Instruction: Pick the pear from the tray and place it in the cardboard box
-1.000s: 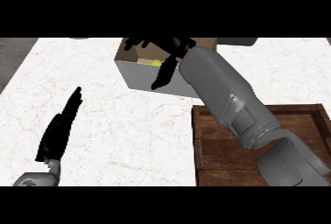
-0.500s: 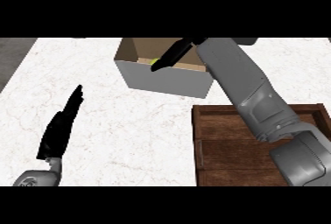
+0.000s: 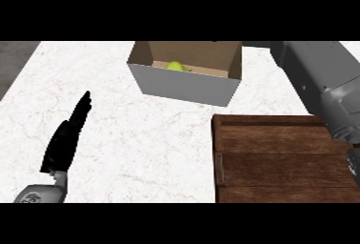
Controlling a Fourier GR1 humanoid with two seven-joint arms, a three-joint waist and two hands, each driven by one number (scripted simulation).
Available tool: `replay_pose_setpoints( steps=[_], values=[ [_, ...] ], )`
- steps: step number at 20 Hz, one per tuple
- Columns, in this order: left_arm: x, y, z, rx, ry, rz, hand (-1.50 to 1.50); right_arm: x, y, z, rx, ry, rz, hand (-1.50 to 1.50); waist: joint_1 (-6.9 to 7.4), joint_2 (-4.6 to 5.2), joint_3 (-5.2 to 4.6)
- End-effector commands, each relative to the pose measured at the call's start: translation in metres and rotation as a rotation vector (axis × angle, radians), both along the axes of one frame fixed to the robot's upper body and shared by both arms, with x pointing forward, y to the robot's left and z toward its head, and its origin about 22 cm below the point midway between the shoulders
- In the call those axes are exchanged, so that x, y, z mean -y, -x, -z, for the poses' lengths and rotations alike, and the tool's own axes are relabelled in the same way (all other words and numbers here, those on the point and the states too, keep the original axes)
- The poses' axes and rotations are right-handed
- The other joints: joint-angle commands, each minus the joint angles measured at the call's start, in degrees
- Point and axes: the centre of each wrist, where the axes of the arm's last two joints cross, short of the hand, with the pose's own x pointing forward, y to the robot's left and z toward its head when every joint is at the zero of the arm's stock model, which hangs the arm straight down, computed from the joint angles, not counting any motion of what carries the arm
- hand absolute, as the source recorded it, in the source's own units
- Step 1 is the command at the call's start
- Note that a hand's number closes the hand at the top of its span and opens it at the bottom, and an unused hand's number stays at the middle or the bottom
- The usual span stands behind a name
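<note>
The cardboard box (image 3: 188, 76) stands open on the white marbled tabletop (image 3: 141, 133), and everything else can be placed from it. The pear (image 3: 177, 66), yellow-green, lies inside the box on its floor, toward the box's left half, partly hidden behind the front wall so that only its upper part shows. The wooden tray (image 3: 281, 159) sits on the tabletop nearer the viewer than the box and to the right of it, its far left corner close to the box's near right corner but apart from it; its dark plank floor shows bare. To the right of the box, a grey forearm (image 3: 320, 81) runs from beside the box's far right corner down over the tray's right side; the right robot hand at its end does not show, so its fingers cannot be told. The left robot hand (image 3: 67, 138) rests well to the left of the box and nearer the viewer, over the tabletop, its black fingers straight and held together, pointing up toward the box's side and touching nothing, with its grey wrist below.
</note>
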Motion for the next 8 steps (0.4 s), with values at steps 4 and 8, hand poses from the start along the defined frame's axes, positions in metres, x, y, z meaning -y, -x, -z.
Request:
replay_pose_setpoints(
  steps=[4, 8],
  values=[
    [0.006, 0.001, -0.001, 0.006, 0.015, 0.016, 0.0, 0.097, 0.007, -0.028, 0.013, -0.064, 0.069, -1.5, 1.16, 0.72, 0.18],
    [0.006, 0.001, 0.0, 0.023, 0.003, 0.034, 0.0, 0.124, 0.013, -0.026, 0.039, -0.027, 0.066, -1.5, 2.46, 1.52, 0.22]
  ],
)
